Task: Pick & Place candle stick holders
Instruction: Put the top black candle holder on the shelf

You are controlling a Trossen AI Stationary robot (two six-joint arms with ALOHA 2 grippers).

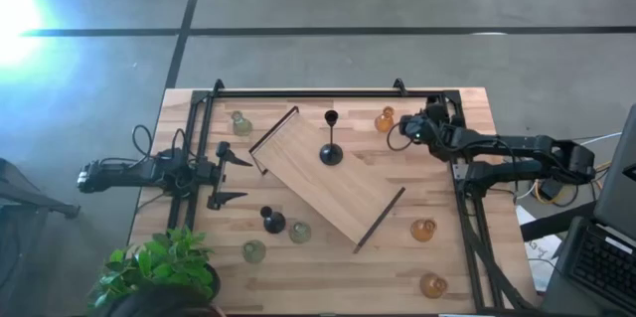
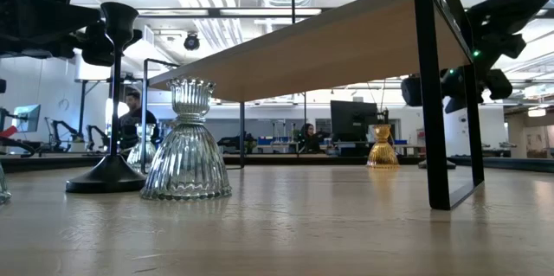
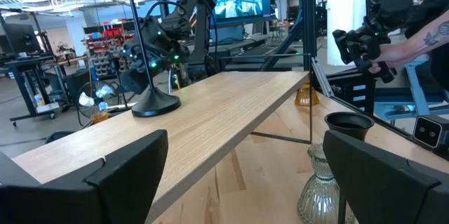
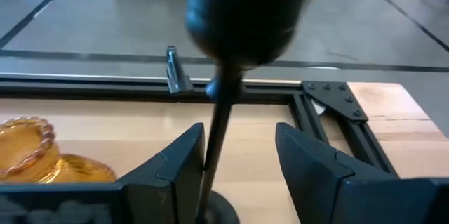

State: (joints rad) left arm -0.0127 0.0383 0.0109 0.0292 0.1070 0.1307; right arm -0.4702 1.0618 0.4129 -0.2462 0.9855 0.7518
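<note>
Right gripper (image 4: 238, 161) is straddling the thin stem of a black candle stick holder (image 4: 235, 13) beside an amber holder (image 1: 385, 119) near the surface's far edge, jaws parted, not yet clamping; closing off-centre risks tipping it; left gripper (image 1: 231, 173) is idling open.

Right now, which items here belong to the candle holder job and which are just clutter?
Job: black holders, a third between the right gripper's open jaws; green glass holders; amber holders.
Lying about: wooden board, potted plant. Left gripper waits, open.
</note>
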